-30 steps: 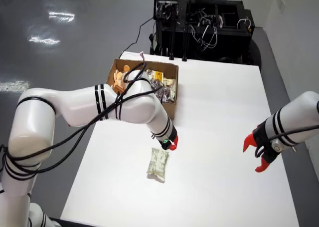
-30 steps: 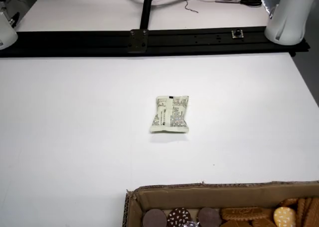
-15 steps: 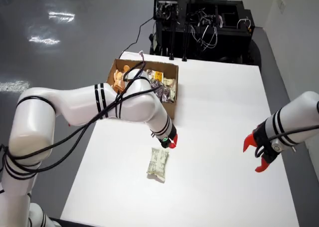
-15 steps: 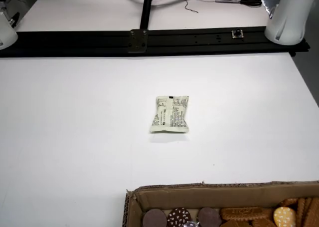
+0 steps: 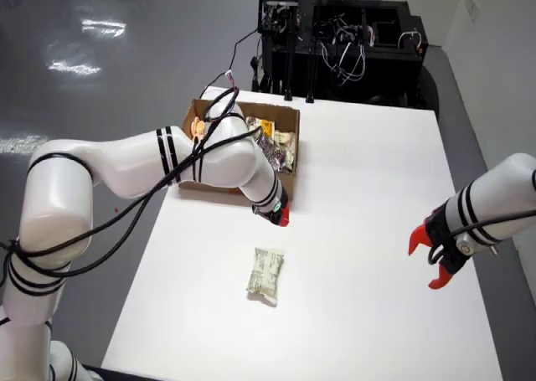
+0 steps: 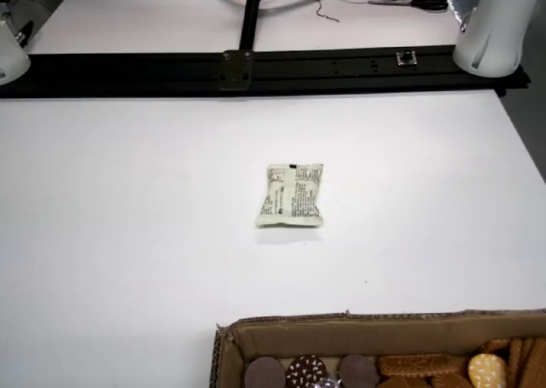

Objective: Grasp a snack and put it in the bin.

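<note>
White table [image 5: 368, 230] on a grey glossy floor, black equipment rack behind. Pale green snack packet [image 5: 265, 275] lying flat, alone mid-table, well apart from the cardboard box [image 5: 287, 180] of snacks. Red-tipped gripper [image 5: 281, 218] near the box corner, empty; open or closed, impossible to tell. Best lowered squarely over the packet, jaws spanning its narrow width.

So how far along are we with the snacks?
Several snacks already lie in the cardboard box, which looks like earlier work. Nothing is in hand: the gripper carries nothing and hangs by the box's near corner. One pale green snack packet lies flat on the white table, apart from the gripper. Left: grasp that packet and drop it in the box.
</note>
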`<state>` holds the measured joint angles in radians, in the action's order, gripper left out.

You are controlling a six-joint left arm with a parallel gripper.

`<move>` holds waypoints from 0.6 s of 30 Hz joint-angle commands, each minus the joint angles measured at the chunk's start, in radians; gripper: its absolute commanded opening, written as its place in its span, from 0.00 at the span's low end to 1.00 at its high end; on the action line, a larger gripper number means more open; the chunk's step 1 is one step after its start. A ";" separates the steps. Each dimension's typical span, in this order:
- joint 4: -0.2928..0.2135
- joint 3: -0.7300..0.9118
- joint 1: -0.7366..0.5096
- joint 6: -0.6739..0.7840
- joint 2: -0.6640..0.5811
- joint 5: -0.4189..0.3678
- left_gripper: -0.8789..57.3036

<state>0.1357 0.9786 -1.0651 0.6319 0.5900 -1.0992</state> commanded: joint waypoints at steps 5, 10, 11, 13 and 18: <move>0.065 0.004 -0.002 0.101 -0.001 0.003 0.03; 0.091 0.035 -0.003 0.093 0.001 0.011 0.13; 0.093 0.043 -0.001 0.090 0.002 0.016 0.15; 0.096 0.060 0.002 0.080 0.005 0.028 0.20; 0.099 0.098 0.005 0.019 0.011 0.073 0.33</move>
<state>0.2369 1.0633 -1.0594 0.6896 0.5982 -1.0462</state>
